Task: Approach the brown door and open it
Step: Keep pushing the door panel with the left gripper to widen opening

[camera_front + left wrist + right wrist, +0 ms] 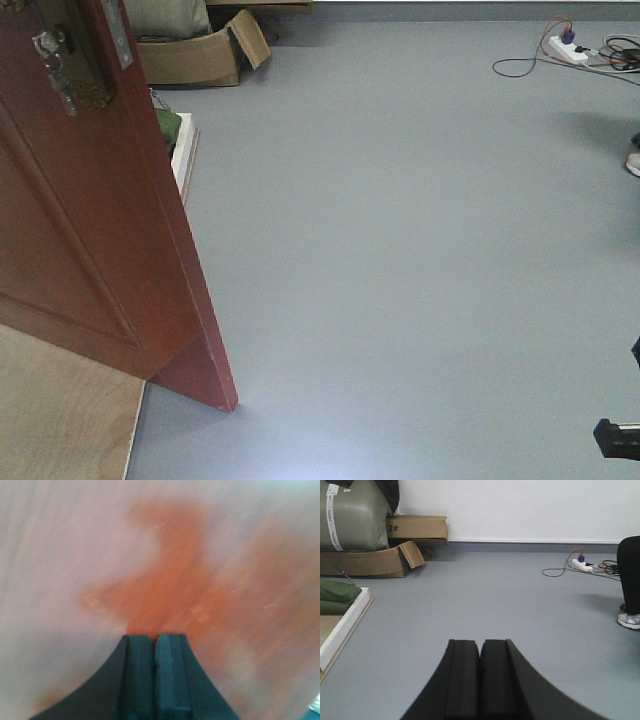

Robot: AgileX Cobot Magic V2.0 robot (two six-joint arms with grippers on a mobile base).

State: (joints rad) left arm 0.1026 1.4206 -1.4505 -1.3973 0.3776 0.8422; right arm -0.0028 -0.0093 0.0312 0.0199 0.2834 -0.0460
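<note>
The brown door (90, 230) stands swung open at the left of the front view, its edge pointing down toward me, with the brass lever handle and lock plate (62, 68) near the top left. In the left wrist view the door's reddish surface (170, 580) fills the frame, blurred and very close. My left gripper (154, 638) is shut with nothing in it, its tips right at the door face. My right gripper (480, 642) is also shut and empty, pointing over the bare grey floor (510, 600), away from the door.
Cardboard boxes (375, 560) and a green sack (352, 515) lie by the far wall. A white-framed board (342, 625) with green bags sits left. A power strip with cables (585, 564) and a person's leg and shoe (630, 580) are at the right.
</note>
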